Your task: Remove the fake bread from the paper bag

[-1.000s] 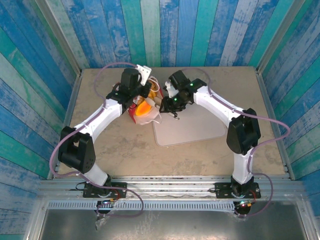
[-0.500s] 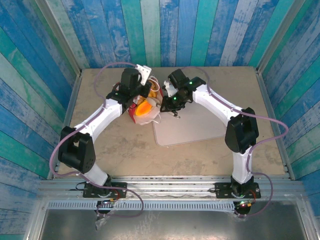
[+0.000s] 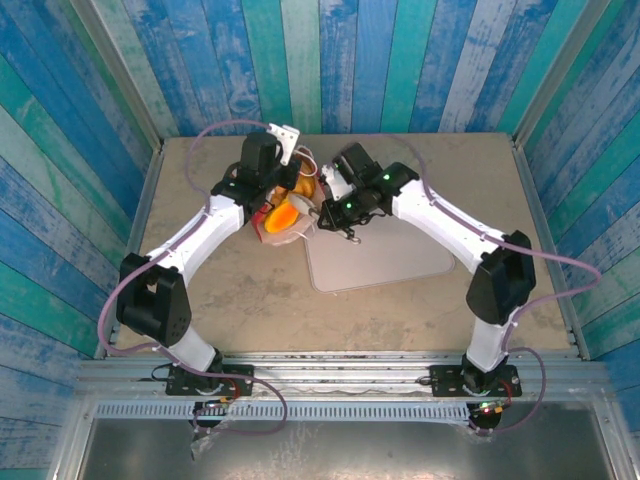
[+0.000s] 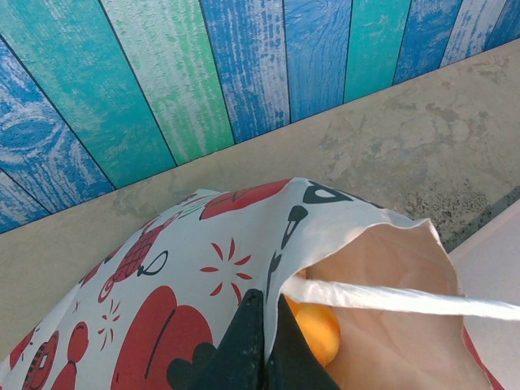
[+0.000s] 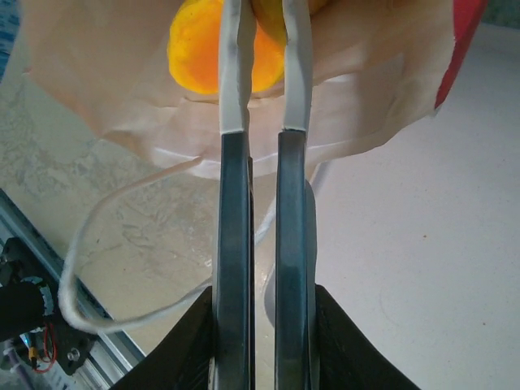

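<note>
One bag, bread inside it, both grippers at its mouth.
Left gripper (image 4: 262, 313) is clamped shut on the bag (image 4: 187, 276) rim beside a white handle. Orange bread (image 5: 195, 49) sits just inside the mouth. Right gripper (image 5: 264, 24) is closed to a narrow slit, tips reaching in against that bread; cannot tell whether it is pinched. The mouth lies at the tray (image 3: 400, 255) edge.
</note>
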Robot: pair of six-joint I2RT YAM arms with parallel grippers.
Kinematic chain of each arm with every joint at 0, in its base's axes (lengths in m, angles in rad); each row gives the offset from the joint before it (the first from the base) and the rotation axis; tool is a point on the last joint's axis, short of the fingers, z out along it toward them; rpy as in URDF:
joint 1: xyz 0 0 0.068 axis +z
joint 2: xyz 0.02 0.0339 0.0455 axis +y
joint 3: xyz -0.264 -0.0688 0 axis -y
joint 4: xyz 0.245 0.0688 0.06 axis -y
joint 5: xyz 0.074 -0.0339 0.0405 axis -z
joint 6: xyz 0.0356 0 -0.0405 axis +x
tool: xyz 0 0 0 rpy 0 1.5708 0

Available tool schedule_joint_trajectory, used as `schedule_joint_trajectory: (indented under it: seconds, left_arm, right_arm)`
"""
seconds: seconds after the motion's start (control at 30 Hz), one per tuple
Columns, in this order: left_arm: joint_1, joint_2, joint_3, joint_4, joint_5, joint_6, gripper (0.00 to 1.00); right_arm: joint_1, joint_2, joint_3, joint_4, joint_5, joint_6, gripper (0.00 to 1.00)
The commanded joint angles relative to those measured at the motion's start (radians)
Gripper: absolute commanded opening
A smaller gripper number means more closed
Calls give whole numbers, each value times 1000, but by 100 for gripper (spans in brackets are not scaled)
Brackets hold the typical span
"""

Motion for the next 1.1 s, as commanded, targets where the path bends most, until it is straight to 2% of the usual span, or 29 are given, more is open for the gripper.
schedule_joint_trajectory:
  seconds: [0.0, 0.17, 0.37, 0.6, 0.93, 1.07]
  left_arm:
    - [-7, 23, 43, 42, 4, -27, 3]
    - [-7, 13, 39, 44, -23, -38, 3]
    - [-7, 3, 34, 42, -51, -50, 3]
    - [-8, -3, 34, 36, -76, -56, 3]
    - [-7, -7, 38, 36, -86, -62, 3]
    - [-7, -12, 35, 35, -85, -64, 3]
  right_arm:
    - [2, -101, -39, 66, 58, -15, 17]
    - [2, -211, -96, 87, 140, -16, 16]
    - [2, -312, -107, -25, 293, -35, 12]
    - [-11, -489, -190, -68, 432, -33, 16]
    - [-103, -580, -356, -38, 618, -25, 16]
    - [-190, -575, -449, 36, 659, -26, 16]
